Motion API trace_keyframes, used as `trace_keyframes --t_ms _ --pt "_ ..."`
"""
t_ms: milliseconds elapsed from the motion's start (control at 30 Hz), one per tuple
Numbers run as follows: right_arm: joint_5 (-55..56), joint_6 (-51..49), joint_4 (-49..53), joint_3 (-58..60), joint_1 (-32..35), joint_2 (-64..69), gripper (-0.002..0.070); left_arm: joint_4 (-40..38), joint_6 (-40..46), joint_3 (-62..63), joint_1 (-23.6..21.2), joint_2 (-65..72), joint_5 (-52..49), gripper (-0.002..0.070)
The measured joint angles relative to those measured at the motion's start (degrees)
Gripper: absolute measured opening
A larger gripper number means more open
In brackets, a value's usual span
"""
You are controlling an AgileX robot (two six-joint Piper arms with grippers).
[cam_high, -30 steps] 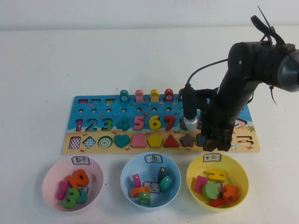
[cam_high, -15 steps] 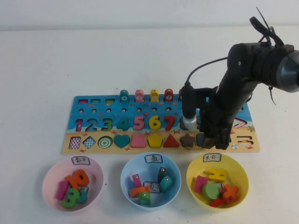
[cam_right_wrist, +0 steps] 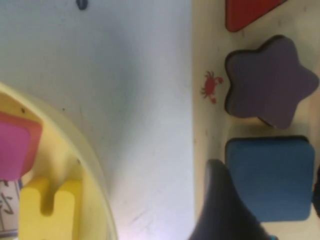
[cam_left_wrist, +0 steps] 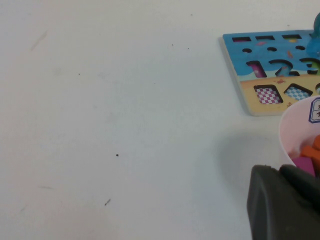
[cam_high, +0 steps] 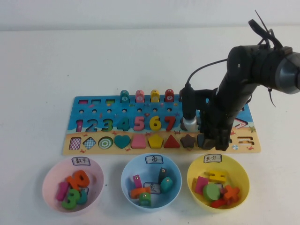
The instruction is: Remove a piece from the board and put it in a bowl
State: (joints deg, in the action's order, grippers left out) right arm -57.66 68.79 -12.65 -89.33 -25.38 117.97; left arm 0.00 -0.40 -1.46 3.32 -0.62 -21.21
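The board (cam_high: pixel 93 117) lies across the middle of the table. The slate-blue square piece (cam_right_wrist: pixel 275 175) sits in its slot beside the dark star (cam_right_wrist: pixel 267 82). In the high view only its left edge (cam_high: pixel 201 139) shows under the arm. My right gripper (cam_high: pixel 213 143) is low over the piece, open, with one finger (cam_right_wrist: pixel 220 205) at its bowl-side edge and the other just showing at the opposite edge. The yellow bowl (cam_high: pixel 194 176) with several pieces stands just in front of it; its rim also shows in the right wrist view (cam_right_wrist: pixel 95 170). My left gripper (cam_left_wrist: pixel 282 200) is shut, beside the pink bowl (cam_left_wrist: pixel 290 130).
A blue bowl (cam_high: pixel 125 176) and a pink bowl (cam_high: pixel 49 176), both holding pieces, stand in front of the board. Number pieces, shape pieces and fish pegs fill part of the board. A red triangle (cam_right_wrist: pixel 247 12) lies just left of the star. The left arm does not show in the high view.
My right gripper has shifted slightly left and back over the board's right end, staying over the slate-blue piece. The piece stays in its slot.
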Motion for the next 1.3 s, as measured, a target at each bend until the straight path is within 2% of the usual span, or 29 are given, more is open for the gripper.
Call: trace_keyframes --t_ms 433,667,1300 --pt "0.3 0.0 0.4 0.0 0.0 0.6 0.0343 0.0 0.0 0.0 0.0 0.0 0.0 -0.0004" --pt "0.5 0.0 0.4 0.0 0.0 0.6 0.0286 0.0 0.0 0.0 0.0 0.0 0.0 -0.0004" --pt "0.8 0.0 0.9 0.0 0.0 -3.0 0.0286 0.0 0.0 0.0 0.0 0.0 0.0 -0.0004"
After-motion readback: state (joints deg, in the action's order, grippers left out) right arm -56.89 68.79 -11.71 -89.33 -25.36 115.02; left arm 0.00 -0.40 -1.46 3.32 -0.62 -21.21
